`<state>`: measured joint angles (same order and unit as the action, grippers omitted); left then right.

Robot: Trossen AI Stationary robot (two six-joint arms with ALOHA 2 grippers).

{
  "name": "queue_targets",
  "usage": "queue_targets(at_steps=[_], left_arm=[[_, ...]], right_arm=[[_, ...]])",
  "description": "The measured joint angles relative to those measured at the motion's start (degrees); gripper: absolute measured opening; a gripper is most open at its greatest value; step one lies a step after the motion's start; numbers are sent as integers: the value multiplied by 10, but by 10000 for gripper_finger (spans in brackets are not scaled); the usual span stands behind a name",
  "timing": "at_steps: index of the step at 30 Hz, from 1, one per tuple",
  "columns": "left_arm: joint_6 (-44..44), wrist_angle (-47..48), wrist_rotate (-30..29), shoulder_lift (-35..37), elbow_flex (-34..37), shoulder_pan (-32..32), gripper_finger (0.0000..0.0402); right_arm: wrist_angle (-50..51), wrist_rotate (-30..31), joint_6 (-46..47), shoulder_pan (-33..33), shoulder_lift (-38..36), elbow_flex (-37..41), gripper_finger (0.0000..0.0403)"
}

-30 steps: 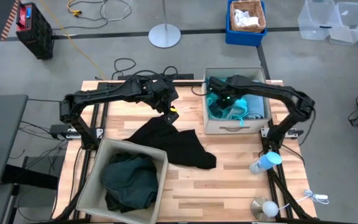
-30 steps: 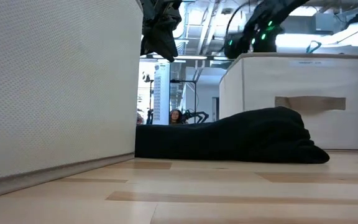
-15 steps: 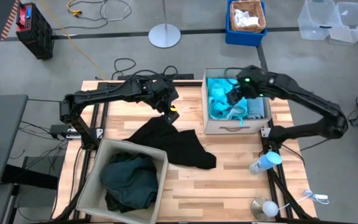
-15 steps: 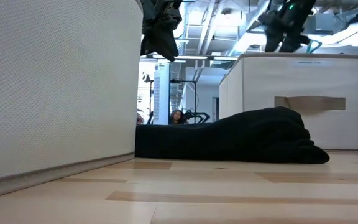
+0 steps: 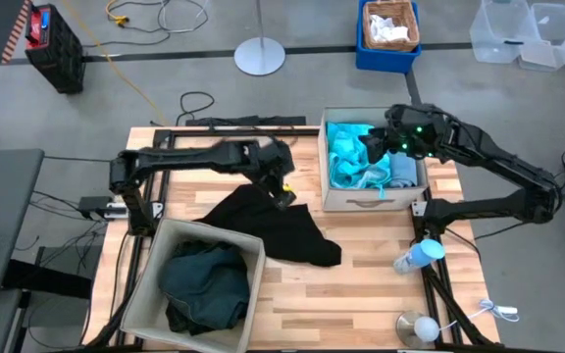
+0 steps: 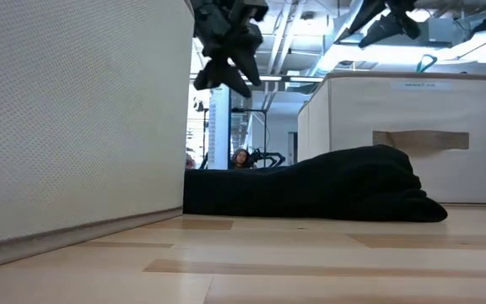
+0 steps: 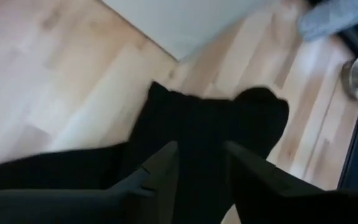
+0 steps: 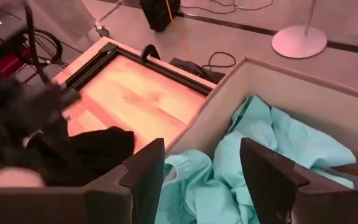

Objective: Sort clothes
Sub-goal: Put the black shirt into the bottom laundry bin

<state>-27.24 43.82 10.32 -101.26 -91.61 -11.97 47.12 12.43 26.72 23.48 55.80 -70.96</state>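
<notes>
**Black garment on table, both grippers empty**

Landmark = black garment [image 5: 275, 227], spread on the wood table [image 5: 361, 294] roughly mid-table, between the two bins.

Left gripper [image 5: 284, 188]: just above the garment's far edge, w/ arm reaching in from the table's left side. Left wrist view shows the two fingers [image 7: 160, 171] parted w/ a gap, black cloth [image 7: 210, 124] lying below them, nothing between them, so released, not grasping. In the low view the gripper [image 6: 230, 59] hangs in the air above the garment [image 6: 336, 186], clear of it.

Right gripper [image 5: 373, 147]: beyond the garment to the right, over the far bin [image 5: 373, 199]. Right wrist view: fingers [image 8: 145, 174] spread wide, empty; turquoise garment [image 8: 260, 155] bunched in the bin below. The black garment [image 8: 92, 149] and part of the left arm show further off in that view.

Other clothes, rel. to the black garment:
- Turquoise garment [image 5: 353, 157]: in the bin to the far right of it. A pale blue piece [image 5: 400, 169] sits beside the turquoise in the same bin.
- Dark green garment [image 5: 202, 284]: in the near-left bin [image 5: 165, 240], whose corner is touching or just beside the black garment's edge; can't tell which.

Low view: black garment lies flat on the table w/ a raised hump at its right end, in front of the far bin [image 6: 412, 135]; near bin wall [image 6: 74, 118] fills the left. A person [image 6: 240, 158] is visible in the room behind.
</notes>
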Motion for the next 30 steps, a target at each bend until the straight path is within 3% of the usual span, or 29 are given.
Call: queue_targets(at_steps=[10,30], left_arm=[[11,-7,-14,-88,0,38,205],[43,64,-9,-238,-4,53,220]], right_arm=[[-2,1,-22,-7,17,0,221],[-31,1,-58,-6,16,0,221]])
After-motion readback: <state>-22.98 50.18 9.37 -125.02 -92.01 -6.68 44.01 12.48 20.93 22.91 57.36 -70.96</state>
